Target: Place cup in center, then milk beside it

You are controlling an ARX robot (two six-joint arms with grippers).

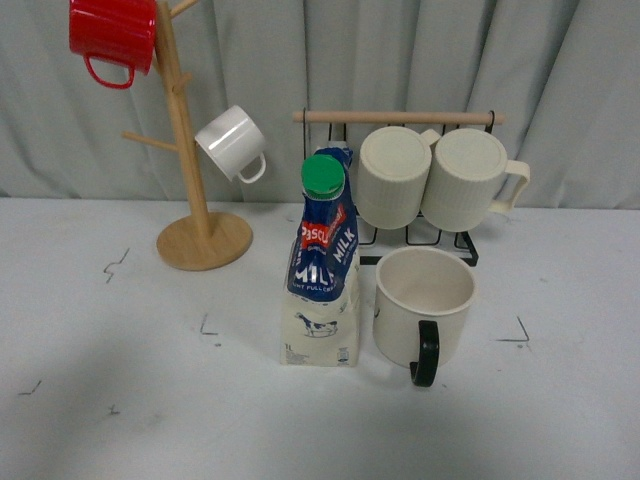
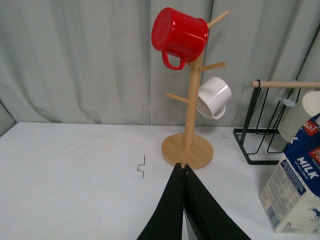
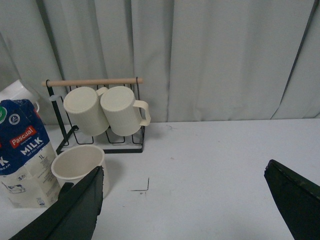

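The cup (image 1: 424, 302), a wide cream mug with a black loop handle facing front, stands upright on the white table near the middle. The milk (image 1: 323, 262), a blue and cream carton with a green cap, stands upright close on its left, a small gap between them. Neither arm shows in the front view. My left gripper (image 2: 183, 166) is shut and empty above the table, with the milk (image 2: 295, 180) off to one side. My right gripper (image 3: 183, 172) is wide open and empty; the cup (image 3: 78, 165) and milk (image 3: 24, 160) sit beside one finger (image 3: 75, 207).
A wooden mug tree (image 1: 190, 150) at the back left holds a red mug (image 1: 112, 35) and a small white mug (image 1: 232, 143). A black wire rack (image 1: 400, 180) behind the cup holds two ribbed cream mugs (image 1: 440, 177). Grey curtain behind. Small black corner marks on the table.
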